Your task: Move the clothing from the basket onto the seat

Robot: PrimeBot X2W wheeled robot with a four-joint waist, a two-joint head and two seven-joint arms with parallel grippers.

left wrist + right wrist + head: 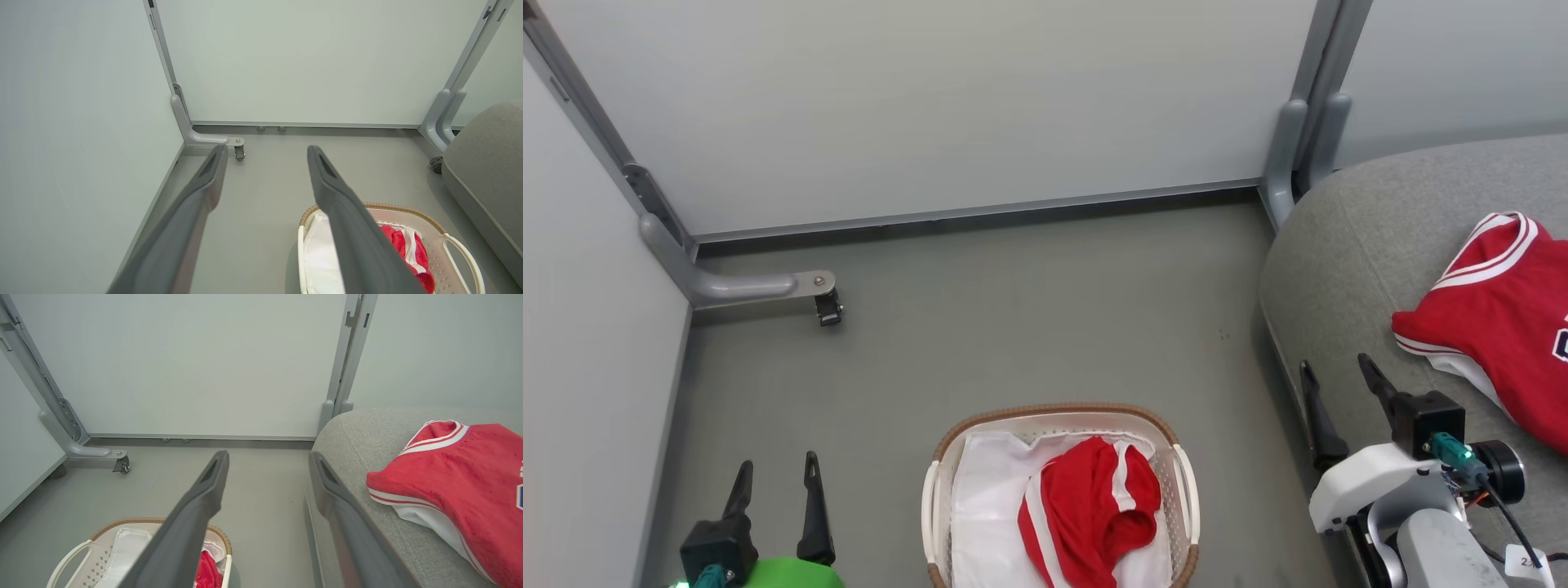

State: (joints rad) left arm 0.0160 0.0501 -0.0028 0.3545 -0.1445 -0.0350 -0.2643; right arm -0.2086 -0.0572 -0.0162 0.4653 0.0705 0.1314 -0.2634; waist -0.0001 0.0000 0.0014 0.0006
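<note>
Halfway: the jersey is on the seat, and the second garment is in the basket.

The red jersey with white trim lies spread on the grey seat at the right, so that half looks done. The second garment, red with white stripes, lies crumpled on the white liner inside the basket and has yet to be lifted out. The left gripper hovers over the floor left of the basket, jaws spread wide and holding nothing. The right gripper hangs at the seat's near edge, jaws likewise wide apart and empty.
</note>
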